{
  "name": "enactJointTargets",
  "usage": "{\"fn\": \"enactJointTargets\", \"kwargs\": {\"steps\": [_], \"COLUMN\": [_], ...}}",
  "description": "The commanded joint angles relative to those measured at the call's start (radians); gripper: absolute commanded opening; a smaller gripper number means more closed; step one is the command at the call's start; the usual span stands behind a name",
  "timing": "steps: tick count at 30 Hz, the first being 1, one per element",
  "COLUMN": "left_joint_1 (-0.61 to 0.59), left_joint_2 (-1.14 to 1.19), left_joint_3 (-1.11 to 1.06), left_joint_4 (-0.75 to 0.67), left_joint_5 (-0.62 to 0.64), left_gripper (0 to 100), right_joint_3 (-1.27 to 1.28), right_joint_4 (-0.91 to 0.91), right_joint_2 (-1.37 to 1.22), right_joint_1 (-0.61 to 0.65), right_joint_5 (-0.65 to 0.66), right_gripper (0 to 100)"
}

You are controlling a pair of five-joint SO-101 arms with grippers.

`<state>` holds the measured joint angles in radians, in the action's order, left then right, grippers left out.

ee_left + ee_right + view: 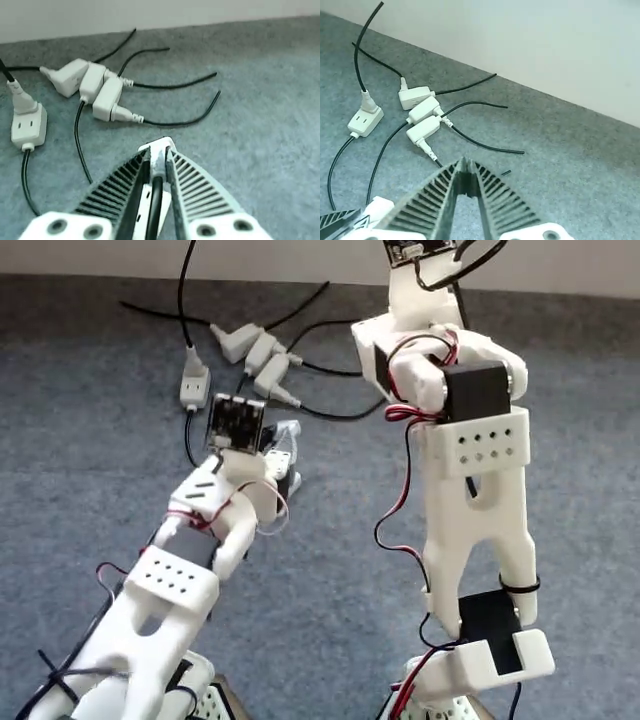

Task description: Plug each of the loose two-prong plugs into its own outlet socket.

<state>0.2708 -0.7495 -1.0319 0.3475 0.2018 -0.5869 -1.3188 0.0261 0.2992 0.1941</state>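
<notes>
White hard plastic, the plug [160, 145] is clamped in the left gripper [157, 161], with its black cord [156, 195] running back between the jaws. It hangs over the carpet [260, 125], near the sockets [107, 97]. It is likely light, rigid and slightly slick (the cord may tug), so grip the body's flat sides. The right gripper [466, 175] is closed and empty.
</notes>
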Motion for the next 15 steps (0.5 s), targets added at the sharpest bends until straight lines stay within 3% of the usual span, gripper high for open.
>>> {"fn": "enactJointTargets", "kwargs": {"steps": [1, 6, 10, 15], "left_joint_1": [-0.016, -0.016, -0.015, -0.015], "left_joint_2": [-0.024, -0.021, 0.035, 0.312], "left_joint_3": [0.179, 0.312, 0.372, 0.561], "left_joint_4": [0.249, 0.446, 0.529, 0.655], "left_joint_5": [-0.084, -0.253, -0.284, -0.284], "left_gripper": [1, 1, 1, 1], "right_joint_3": [-0.047, -0.047, -0.047, -0.048], "right_joint_4": [-0.001, -0.001, -0.002, -0.005], "right_joint_2": [0.044, 0.045, 0.045, 0.05], "right_joint_1": [-0.01, -0.012, -0.012, -0.012], "right_joint_5": [0.003, 0.003, 0.003, 0.003], "right_gripper": [0.7, 0.7, 0.7, 0.7]}}
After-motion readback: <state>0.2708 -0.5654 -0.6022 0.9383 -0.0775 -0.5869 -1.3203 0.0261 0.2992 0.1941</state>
